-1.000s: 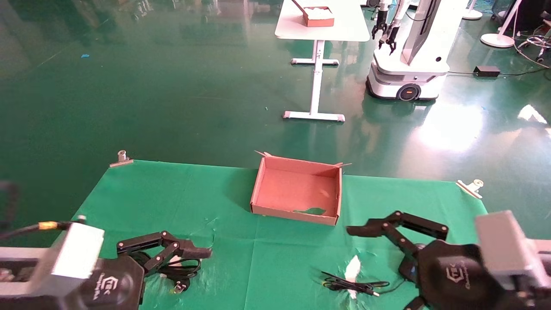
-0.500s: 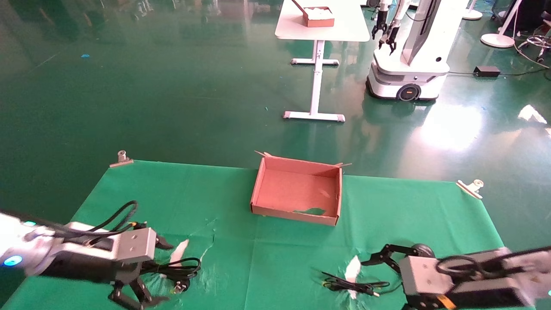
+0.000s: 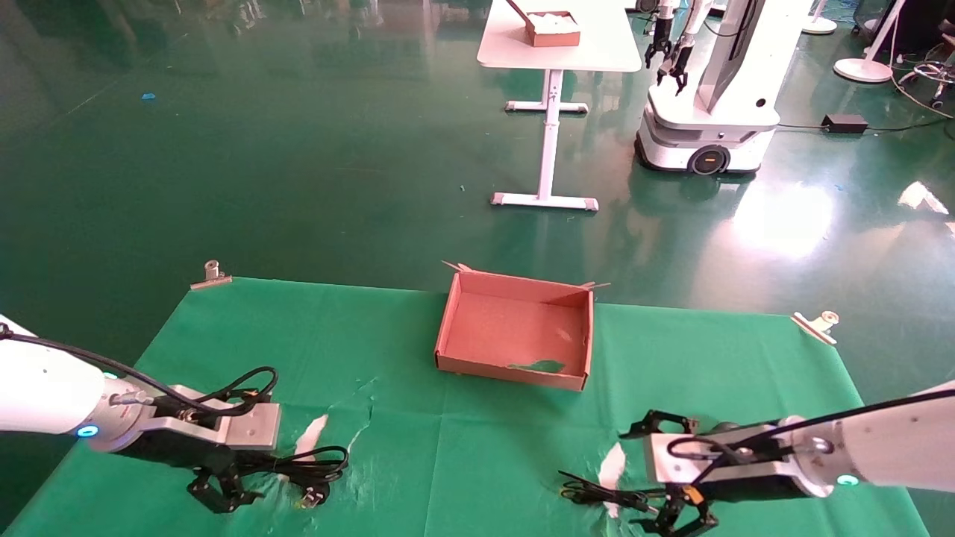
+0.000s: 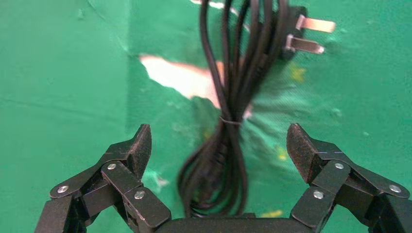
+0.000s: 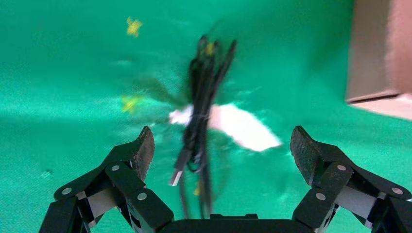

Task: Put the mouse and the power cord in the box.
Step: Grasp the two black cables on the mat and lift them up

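The box [image 3: 515, 339] is a shallow reddish-brown cardboard tray with low walls, small flaps at its far corners and a torn patch in its floor; it sits at the centre of the head view on a wrinkled green cloth [image 3: 448, 455] over the worktop. At the lower left, the power cord [image 4: 228, 111], thick glossy black cable tied in loops with a chunky plug and bare metal prongs, lies over a tear in the cloth. The left end effector [image 4: 218, 148] straddles it, its ribbed black fingers spread wide. At the lower right, a thinner bundled black cable [image 5: 201, 111] with a metal connector lies across another white tear, between the widely parted fingers of the right end effector [image 5: 221, 148]. Metal clips [image 3: 211, 274] pin the cloth's far corners. I cannot make out the mouse body.
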Tool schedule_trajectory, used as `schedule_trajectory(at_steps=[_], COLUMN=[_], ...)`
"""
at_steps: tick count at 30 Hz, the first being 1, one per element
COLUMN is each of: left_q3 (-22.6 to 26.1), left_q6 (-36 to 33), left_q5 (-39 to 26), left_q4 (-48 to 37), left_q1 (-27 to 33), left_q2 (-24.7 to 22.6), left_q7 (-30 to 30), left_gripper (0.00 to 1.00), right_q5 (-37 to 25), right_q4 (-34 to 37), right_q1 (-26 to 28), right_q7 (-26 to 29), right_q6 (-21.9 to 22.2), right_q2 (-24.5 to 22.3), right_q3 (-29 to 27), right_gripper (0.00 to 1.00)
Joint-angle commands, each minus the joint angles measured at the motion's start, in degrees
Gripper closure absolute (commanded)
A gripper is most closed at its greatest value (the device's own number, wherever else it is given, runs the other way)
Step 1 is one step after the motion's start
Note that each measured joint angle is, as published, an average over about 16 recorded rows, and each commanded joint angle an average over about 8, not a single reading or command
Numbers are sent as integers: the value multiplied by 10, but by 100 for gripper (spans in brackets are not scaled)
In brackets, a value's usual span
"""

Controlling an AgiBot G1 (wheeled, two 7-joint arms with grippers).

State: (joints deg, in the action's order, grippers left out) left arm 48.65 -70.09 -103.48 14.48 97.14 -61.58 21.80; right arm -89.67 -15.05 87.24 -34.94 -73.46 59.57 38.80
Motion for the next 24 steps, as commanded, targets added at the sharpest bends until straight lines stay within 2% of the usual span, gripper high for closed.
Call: schedule_trajectory(at_steps=[1, 12, 13, 15, 20, 21, 22, 24], left_q3=[-1, 4, 5, 7, 11, 11, 12, 12], left_q6=[9, 40, 41, 43, 44, 45, 45, 44], left_q5=[1, -8, -9, -12, -18, -18, -19, -19], left_q4=[-22, -86, -90, -96, -107, -108, -109, -108], left_q1=[3, 15, 16, 18, 21, 22, 22, 22], left_q2=[-9, -32, -33, -36, -43, -44, -45, -45], left_q7=[19, 75, 78, 82, 88, 88, 89, 89], left_gripper=[0, 0, 4, 29, 92, 100, 100, 100], right_q5=[-5, -6, -6, -6, -8, -8, -8, -8], right_q4=[24, 97, 101, 107, 120, 121, 122, 121], right_q1=[4, 21, 22, 24, 27, 28, 28, 28], right_q7=[-18, -66, -68, -71, -76, -76, -76, -76], right_q6=[8, 24, 23, 22, 18, 18, 18, 17], right_q2=[13, 34, 34, 35, 36, 36, 36, 36], right_q3=[3, 3, 3, 3, 4, 4, 4, 4], right_gripper=[0, 0, 3, 21, 84, 93, 98, 100])
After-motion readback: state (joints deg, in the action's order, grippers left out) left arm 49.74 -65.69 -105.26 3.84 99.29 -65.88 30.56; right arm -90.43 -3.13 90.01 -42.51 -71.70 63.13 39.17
